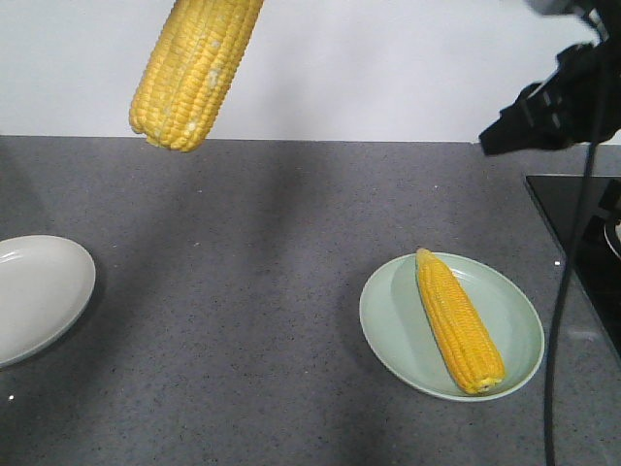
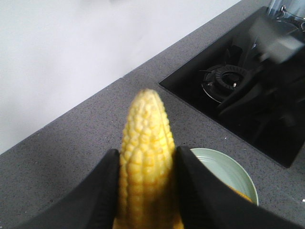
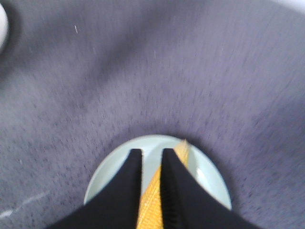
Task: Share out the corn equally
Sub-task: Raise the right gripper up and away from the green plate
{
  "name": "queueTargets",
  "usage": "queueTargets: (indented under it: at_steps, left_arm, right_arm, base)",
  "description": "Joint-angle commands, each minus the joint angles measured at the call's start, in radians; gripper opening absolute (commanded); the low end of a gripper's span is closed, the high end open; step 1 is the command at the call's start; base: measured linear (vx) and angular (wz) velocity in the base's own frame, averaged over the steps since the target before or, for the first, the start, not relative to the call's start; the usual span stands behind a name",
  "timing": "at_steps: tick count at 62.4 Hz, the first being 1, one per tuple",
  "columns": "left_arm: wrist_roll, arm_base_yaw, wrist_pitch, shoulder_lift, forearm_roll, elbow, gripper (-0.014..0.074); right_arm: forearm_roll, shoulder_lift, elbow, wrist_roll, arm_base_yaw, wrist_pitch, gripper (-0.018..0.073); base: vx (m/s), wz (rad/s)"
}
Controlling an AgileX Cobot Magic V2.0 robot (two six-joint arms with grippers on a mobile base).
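held corn (image 2: 145,157): yellow cob clamped between the two black fingers (image 2: 95,195) of the left gripper (image 2: 145,191), tip pointing away from the wrist camera. In the front view it hangs high at about 11 o'clock, tilted, blunt end down, well above the counter (image 1: 252,291).
left gripper: closed on the cob, one finger pressed to each side. Only the fingers show in the wrist view; in the front view the gripper is out of frame above the cob.
second corn (image 1: 458,320): lies on the green plate (image 1: 398,335) at about 4 o'clock in the front view, running diagonally, pointed tip toward the back wall (image 1: 388,58), blunt end at the plate's near rim.
right gripper (image 3: 152,160): hangs above the green plate, empty. Fingers (image 3: 131,191) nearly together with only a narrow slit between them; the plate and the cob on it show through the slit, below. Wrist view is blurred.
right arm (image 1: 548,112): black, at 2 o'clock in the front view, with a cable (image 1: 568,320) hanging down.
white plate (image 1: 39,291): left edge of the counter at 9 o'clock, no corn on the part that shows, well apart from the green plate.
stove (image 2: 248,90): black gas hob set into the counter, right of the green plate, burner ring visible in the left wrist view.
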Motion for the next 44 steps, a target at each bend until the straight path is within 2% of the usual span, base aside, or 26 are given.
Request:
queueTargets:
  at_steps: [1, 32, 34, 38, 44]
  left_arm:
    - [-0.01, -0.003, -0.037, -0.043, -0.024, -0.026, -0.0007]
    - [-0.01, -0.003, -0.044, -0.036, -0.013, -0.026, -0.0007]
    - [-0.01, -0.003, -0.038, -0.037, 0.008, -0.026, -0.0007]
    - [-0.012, -0.003, -0.036, -0.046, 0.101, -0.026, -0.0007]
    - [-0.04, -0.003, -0.036, -0.067, 0.305, -0.026, -0.0007]
  right_arm:
    - [0.04, -0.124, -0.048, 0.001, -0.004, -0.047, -0.0012]
    - [0.023, -0.463, -0.049, 0.001, -0.004, -0.026, -0.0008]
    - [0.02, -0.474, -0.049, 0.001, -0.004, -0.029, -0.0008]
    - [0.016, -0.488, -0.049, 0.001, -0.004, -0.032, -0.0008]
    - [0.013, -0.491, -0.049, 0.002, -0.004, -0.031, -0.0008]
  base:
    - [0.0, 0.0]
    - [0.0, 0.0]
    - [0.0, 0.0]
    - [0.0, 0.0]
    - [0.0, 0.0]
